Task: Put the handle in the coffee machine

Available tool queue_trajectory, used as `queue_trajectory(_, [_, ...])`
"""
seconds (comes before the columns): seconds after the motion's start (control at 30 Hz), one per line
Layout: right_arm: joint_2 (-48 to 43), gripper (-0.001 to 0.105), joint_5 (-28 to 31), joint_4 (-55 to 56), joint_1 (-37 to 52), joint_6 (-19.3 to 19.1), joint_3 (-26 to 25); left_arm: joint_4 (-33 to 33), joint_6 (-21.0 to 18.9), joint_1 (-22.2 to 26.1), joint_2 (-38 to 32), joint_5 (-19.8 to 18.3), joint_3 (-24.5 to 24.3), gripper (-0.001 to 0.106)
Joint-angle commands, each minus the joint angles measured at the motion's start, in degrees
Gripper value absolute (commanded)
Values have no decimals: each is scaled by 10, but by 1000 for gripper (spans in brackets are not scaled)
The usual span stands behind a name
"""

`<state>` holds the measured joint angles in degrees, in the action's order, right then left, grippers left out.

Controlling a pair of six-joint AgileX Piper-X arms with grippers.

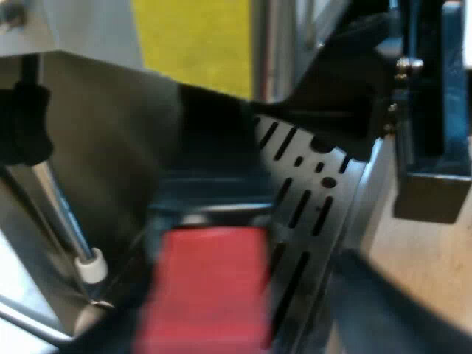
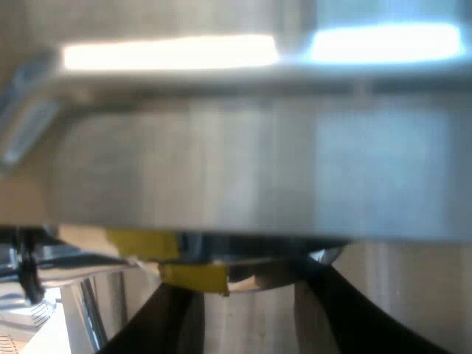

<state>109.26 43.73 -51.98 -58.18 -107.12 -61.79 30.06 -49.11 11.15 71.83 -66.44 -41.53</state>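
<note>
Machine steel [image 2: 258, 177] close, right jaws apart

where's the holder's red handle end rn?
Left wrist view: the holder handle's red end sits by the espresso machine's slotted metal drip tray, near its white-tipped steam wand.

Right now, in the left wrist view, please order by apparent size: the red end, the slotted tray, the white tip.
1-2. slotted tray and red end: alike; the end is nearer the camera, so unranked.
3. white tip: smallest.
</note>
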Motion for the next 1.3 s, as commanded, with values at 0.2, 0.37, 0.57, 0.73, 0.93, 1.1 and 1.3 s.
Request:
queue_trajectory(0.2, [-12, 32, 24, -54, 6, -7, -23, -2, 9, -6, -14, -63, -10, 64])
queue_trajectory(0.37, [-12, 32, 24, -78, 6, -11, -23, -3, 9, 2, -21, -63, -17, 64])
queue_trajectory(0.57, [-12, 32, 24, -78, 6, -11, -23, -3, 9, 25, -39, -63, -28, 64])
queue_trajectory(0.73, [-12, 32, 26, -95, 6, -27, -23, -3, 9, 47, -40, -58, -28, 64])
queue_trajectory(0.93, [-12, 32, 26, -120, 6, -26, -23, -3, 9, 66, -44, -59, -35, 64])
queue_trajectory(1.1, [-12, 32, 26, -120, 6, -26, -23, -3, -42, 68, -56, -60, -77, 60])
queue_trajectory(1.3, [-12, 32, 26, -120, 6, -28, -23, -1, -116, 68, -57, 51, -127, 8])
